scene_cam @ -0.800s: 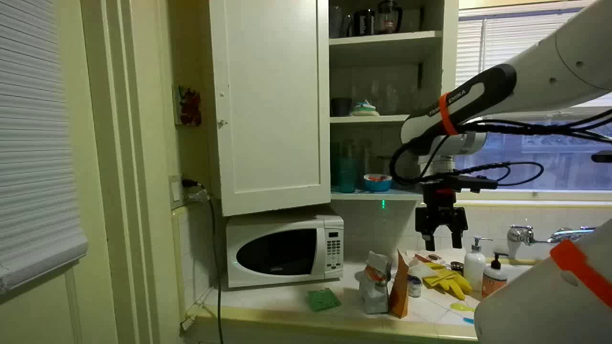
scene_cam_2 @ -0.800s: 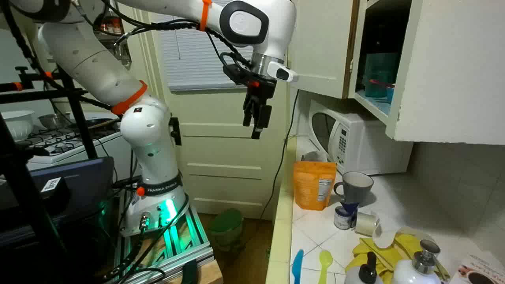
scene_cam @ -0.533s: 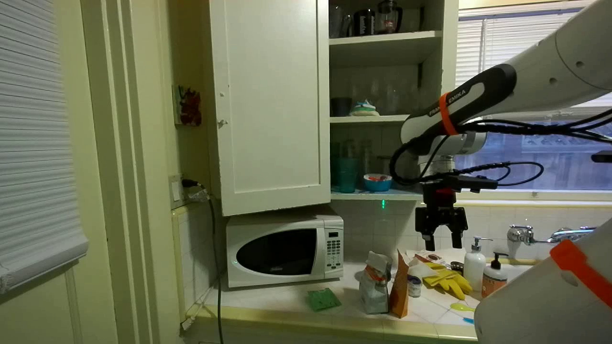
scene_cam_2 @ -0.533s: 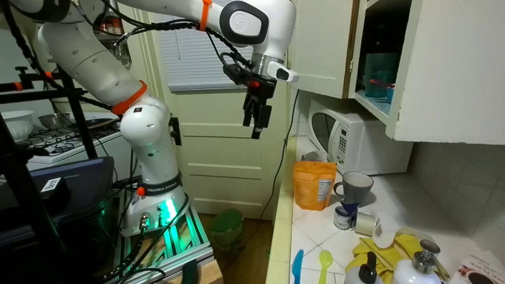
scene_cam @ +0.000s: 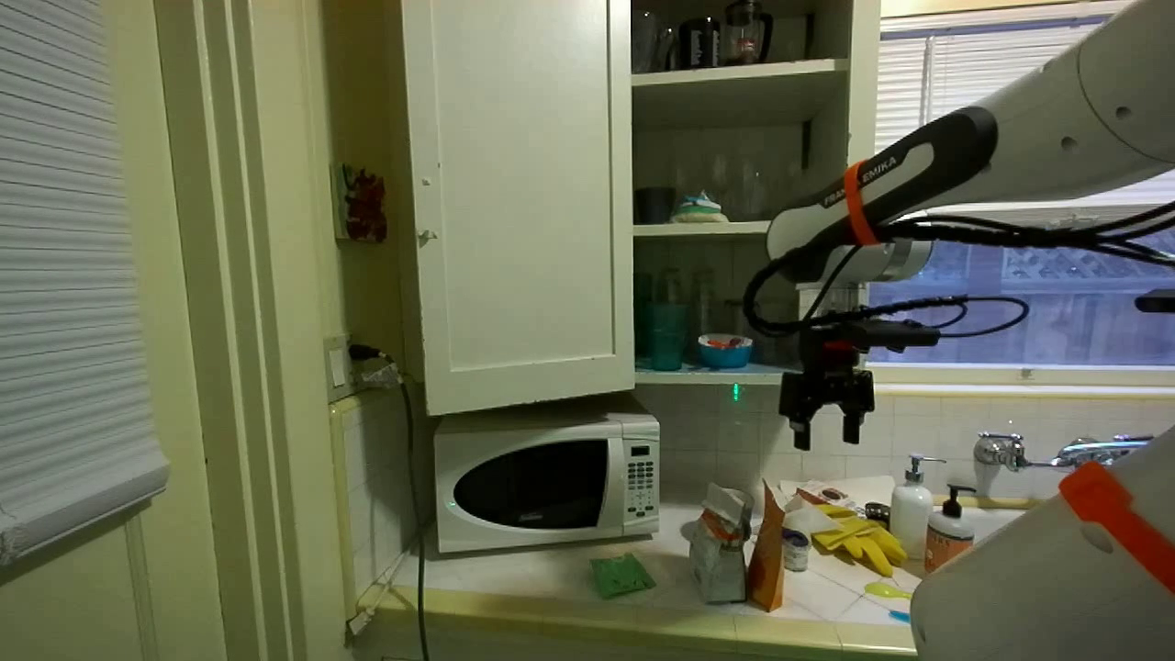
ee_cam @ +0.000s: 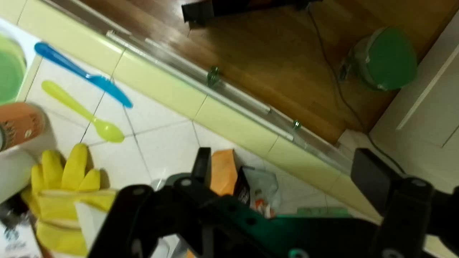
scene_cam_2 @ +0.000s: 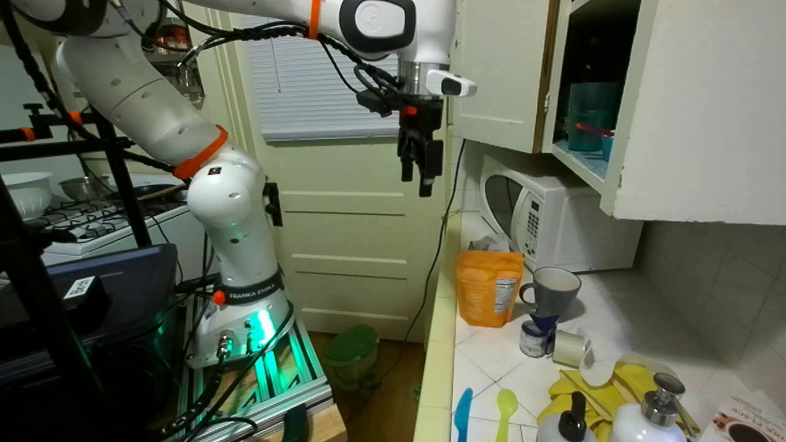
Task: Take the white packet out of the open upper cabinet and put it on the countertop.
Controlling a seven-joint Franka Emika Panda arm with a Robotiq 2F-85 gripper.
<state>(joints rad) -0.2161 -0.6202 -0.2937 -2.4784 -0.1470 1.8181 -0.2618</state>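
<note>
The upper cabinet (scene_cam: 528, 202) stands open in both exterior views (scene_cam_2: 503, 80), with its door swung over the microwave. A small white and green bundle (scene_cam: 700, 208) lies on its middle shelf; it may be the white packet, but it is too small to tell. My gripper (scene_cam: 826, 441) is open and empty, pointing down in the air above the countertop (scene_cam: 542, 574), lower than the cabinet's bottom shelf. It also shows in an exterior view (scene_cam_2: 416, 184), left of the cabinet opening. In the wrist view its fingers (ee_cam: 287, 168) are wide apart with nothing between them.
On the countertop stand the microwave (scene_cam: 551, 487), a silvery bag (scene_cam: 719, 560), an orange pouch (scene_cam_2: 489, 288), a green packet (scene_cam: 621, 576), a mug (scene_cam_2: 552, 291), yellow gloves (ee_cam: 66, 197) and soap bottles (scene_cam: 912, 505). A blue bowl (scene_cam: 725, 352) and teal cup (scene_cam: 665, 335) sit on the bottom shelf.
My gripper has risen and moved toward the cabinet side. It hangs more upright than before. It stays open, and the objects have not moved.
</note>
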